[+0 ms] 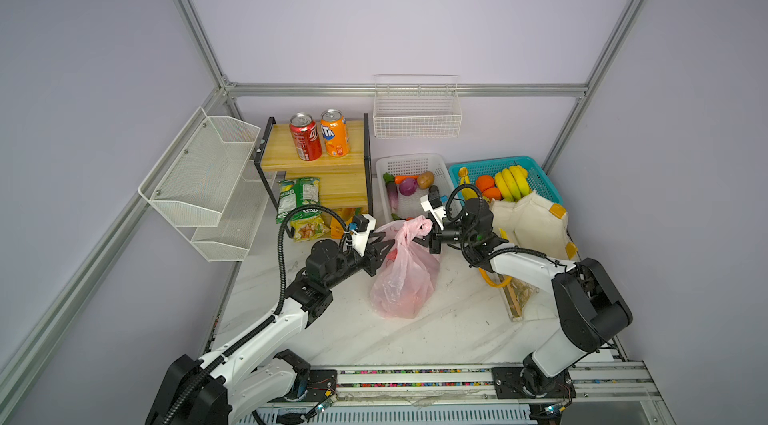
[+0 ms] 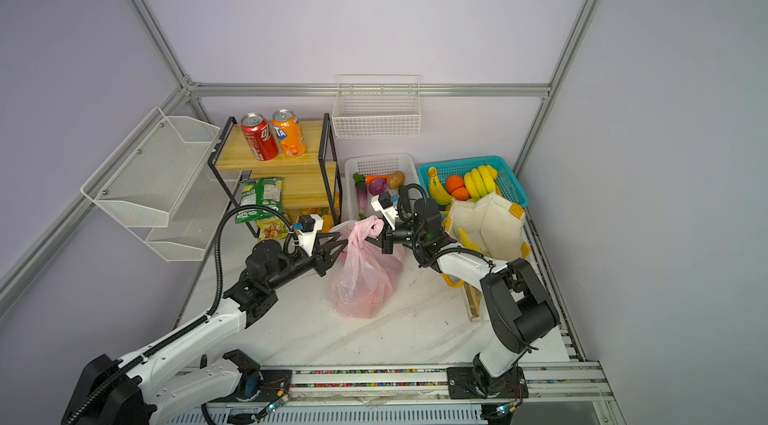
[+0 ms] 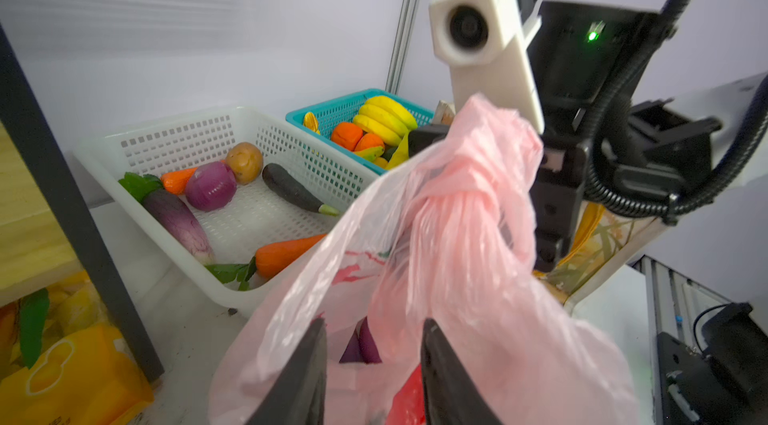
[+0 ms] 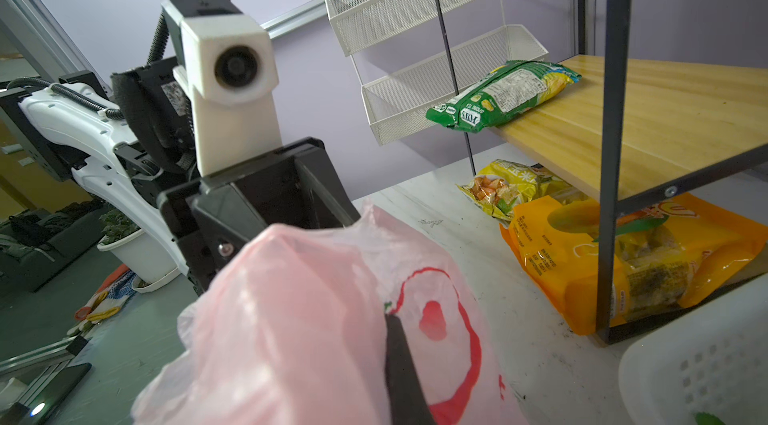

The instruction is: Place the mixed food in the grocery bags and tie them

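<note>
- Red soda can (image 1: 305,137): upright on top board of wooden rack (image 1: 274,153), upper left of centre in both top views. Orange soda can (image 1: 334,134) just beside it, on its right.
- Yellow chip packet (image 1: 309,228): lying on white tabletop (image 1: 415,335) at rack's foot, just below a green chip packet (image 1: 297,194) on the lower board.
- Left gripper (image 1: 387,245): mid-frame, left of bag, tips against bag's upper side. Jaws part-way apart; wrist view shows bag film in the gap, no clear pinch on it.
- Pink plastic bag (image 1: 405,277): centre of frame, standing on tabletop btwn the two grippers. Top is bunched & twisted, leaning toward the right. Smth red and smth purple show through the film.
- Right gripper (image 1: 424,238): just right of bag's top, jaws closed tight on the bunched handles.
- White basket (image 1: 384,169): above centre, behind bag. Holds purple onion (image 1: 407,186), dark eggplant (image 3: 291,190), striped eggplant (image 1: 392,194), carrot (image 1: 405,178), potato (image 1: 425,180).
- Cream tote (image 1: 528,223): right of centre, mouth open.
- Teal basket (image 1: 540,182): upper right, just behind tote, w/ bananas (image 1: 513,182) & oranges (image 1: 485,183).
</note>
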{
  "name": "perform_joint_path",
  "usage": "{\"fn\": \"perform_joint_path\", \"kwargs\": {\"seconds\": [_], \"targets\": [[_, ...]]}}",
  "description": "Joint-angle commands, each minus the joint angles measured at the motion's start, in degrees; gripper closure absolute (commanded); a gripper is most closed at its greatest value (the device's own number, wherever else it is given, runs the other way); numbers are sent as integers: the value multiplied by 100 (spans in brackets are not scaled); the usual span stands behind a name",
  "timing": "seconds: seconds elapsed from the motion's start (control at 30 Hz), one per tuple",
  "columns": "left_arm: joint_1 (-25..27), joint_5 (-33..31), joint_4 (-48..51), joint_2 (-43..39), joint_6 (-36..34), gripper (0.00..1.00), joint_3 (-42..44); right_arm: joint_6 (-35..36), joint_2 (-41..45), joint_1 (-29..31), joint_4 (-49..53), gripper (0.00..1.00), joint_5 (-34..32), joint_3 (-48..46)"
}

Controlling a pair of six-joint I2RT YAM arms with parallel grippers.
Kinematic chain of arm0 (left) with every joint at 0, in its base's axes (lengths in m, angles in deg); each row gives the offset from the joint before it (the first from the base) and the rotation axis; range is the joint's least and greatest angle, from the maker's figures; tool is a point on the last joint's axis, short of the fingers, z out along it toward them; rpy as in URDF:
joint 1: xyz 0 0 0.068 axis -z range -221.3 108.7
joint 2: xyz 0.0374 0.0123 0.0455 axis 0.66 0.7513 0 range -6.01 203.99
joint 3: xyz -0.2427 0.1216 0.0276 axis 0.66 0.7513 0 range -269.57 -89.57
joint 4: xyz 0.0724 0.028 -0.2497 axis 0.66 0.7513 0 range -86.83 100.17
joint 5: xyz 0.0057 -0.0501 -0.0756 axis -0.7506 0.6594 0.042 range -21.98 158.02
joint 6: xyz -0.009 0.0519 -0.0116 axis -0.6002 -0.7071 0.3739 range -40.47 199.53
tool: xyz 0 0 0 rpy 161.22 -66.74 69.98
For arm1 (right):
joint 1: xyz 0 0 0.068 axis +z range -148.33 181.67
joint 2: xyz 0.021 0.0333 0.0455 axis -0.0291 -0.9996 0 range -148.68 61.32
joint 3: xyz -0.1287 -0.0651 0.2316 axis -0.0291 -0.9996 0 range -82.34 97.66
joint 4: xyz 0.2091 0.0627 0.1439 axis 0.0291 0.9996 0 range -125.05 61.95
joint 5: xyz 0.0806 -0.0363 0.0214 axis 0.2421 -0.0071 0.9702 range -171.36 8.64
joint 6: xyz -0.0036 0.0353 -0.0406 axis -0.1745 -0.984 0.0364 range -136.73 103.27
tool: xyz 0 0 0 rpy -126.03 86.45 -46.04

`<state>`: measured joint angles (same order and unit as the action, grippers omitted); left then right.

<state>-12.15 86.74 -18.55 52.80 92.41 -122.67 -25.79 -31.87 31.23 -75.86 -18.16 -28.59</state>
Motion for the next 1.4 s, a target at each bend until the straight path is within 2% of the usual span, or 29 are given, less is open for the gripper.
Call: {"fn": "perform_joint_path", "kwargs": {"seconds": [0.0, 0.27, 0.33, 0.47, 0.63, 0.8, 1.13, 1.37], "targets": [[-100, 274, -546, -55, 379, 59, -335, 165, 195, 6, 82, 100, 87, 114], [-128, 10, 145, 357, -26, 69, -870, 90, 239, 8, 14, 100, 79, 130], [-121, 201, 134, 515, -230, 69, -925, -105, 223, 6, -216, 100, 66, 111], [-107, 406, 46, 732, -212, 69, -944, -512, 196, 6, -700, 100, -52, 54], [-89, 431, -27, 745, -242, 69, -749, -511, 188, 9, -462, 100, -422, 211], [-24, 549, -43, 764, -254, 68, -664, -719, 93, 15, -690, 100, -515, 261], [273, 484, -66, 536, -277, 66, -425, -593, -133, 15, -528, 100, -489, 562], [567, 315, -290, 763, -251, 66, -510, -931, -320, 90, -1010, 100, -449, 597]]}}
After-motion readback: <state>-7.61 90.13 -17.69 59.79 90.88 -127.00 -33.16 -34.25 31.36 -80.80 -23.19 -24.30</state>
